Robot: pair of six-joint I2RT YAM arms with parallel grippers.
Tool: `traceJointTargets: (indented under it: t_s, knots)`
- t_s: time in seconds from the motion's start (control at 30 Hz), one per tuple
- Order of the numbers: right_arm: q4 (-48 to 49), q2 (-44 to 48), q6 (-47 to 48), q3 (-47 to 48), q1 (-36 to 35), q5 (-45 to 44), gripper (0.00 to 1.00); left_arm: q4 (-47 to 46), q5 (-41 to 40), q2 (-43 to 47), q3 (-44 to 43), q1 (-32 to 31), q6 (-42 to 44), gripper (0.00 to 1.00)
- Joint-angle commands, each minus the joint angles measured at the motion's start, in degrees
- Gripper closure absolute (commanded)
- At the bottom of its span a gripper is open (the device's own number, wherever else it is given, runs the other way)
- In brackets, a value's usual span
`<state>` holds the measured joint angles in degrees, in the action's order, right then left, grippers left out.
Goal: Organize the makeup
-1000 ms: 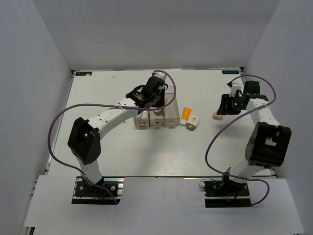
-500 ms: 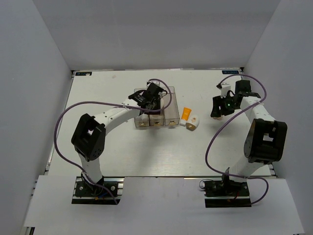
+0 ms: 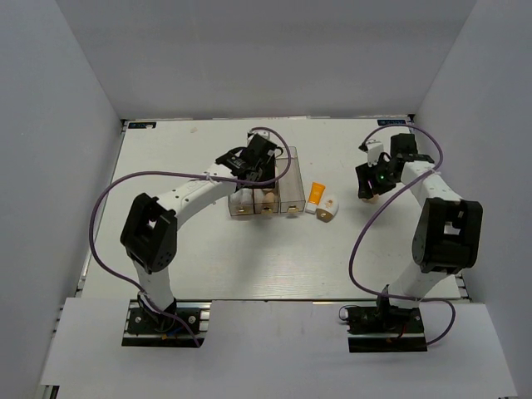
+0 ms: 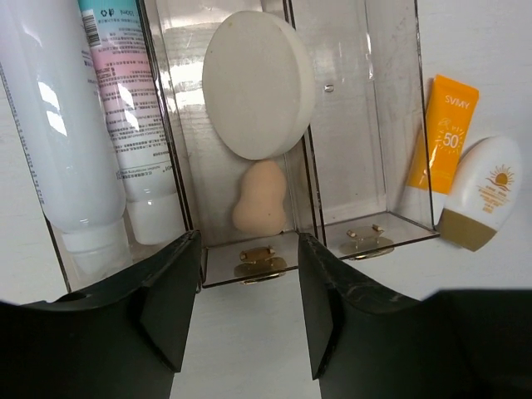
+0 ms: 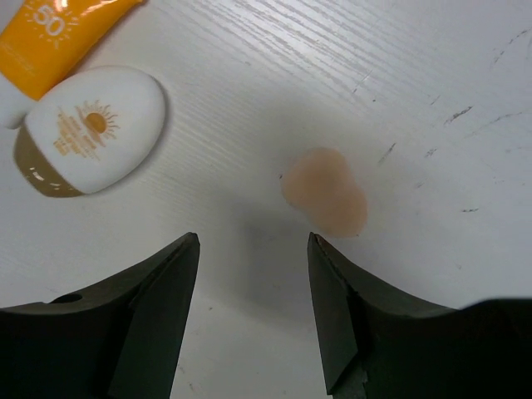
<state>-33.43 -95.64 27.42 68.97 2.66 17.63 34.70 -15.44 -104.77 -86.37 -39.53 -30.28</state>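
Note:
The clear tray [image 4: 366,125] shows in the left wrist view. Its left compartment holds a white tube [image 4: 50,125] and a pink-and-blue printed tube [image 4: 129,100]. A round pale puff [image 4: 258,83] and a beige sponge [image 4: 259,199] lie in the middle one. My left gripper [image 4: 249,241] hangs open over the tray's near end [image 3: 291,179], holding nothing. An orange tube [image 4: 440,133] and a white egg-shaped bottle [image 4: 482,191] lie right of the tray. My right gripper [image 5: 253,238] is open just short of a second beige sponge [image 5: 324,191] on the table.
The tray's right compartment holds nothing. The orange tube [image 3: 316,194] and the white bottle [image 3: 328,206] lie between the tray and my right gripper [image 3: 371,181]. White walls close in the table on three sides.
My left gripper has opened and drawn back slightly over the tray; the puff now lies in the middle compartment. My right gripper has shifted a little toward the tray, above the loose sponge.

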Motion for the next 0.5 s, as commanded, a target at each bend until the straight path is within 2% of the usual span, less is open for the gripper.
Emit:
traceJointTargets:
  t_s: [0.0,0.37,0.47]
  knots:
    - [3.02,-3.14,2.28,2.57,-0.37,-5.40,0.40,-0.24,-0.38,3.95,-2.23,0.15,-0.39,0.40]
    - [8.38,-10.36,6.06,4.07,-0.98,-11.03,0.50,-1.48,-0.03,15.82,8.14,0.15,-4.25,0.40]
    - [8.56,-10.98,7.29,4.59,-1.51,-11.03,0.70,-1.74,-0.38,18.98,10.95,0.15,-5.49,0.40]
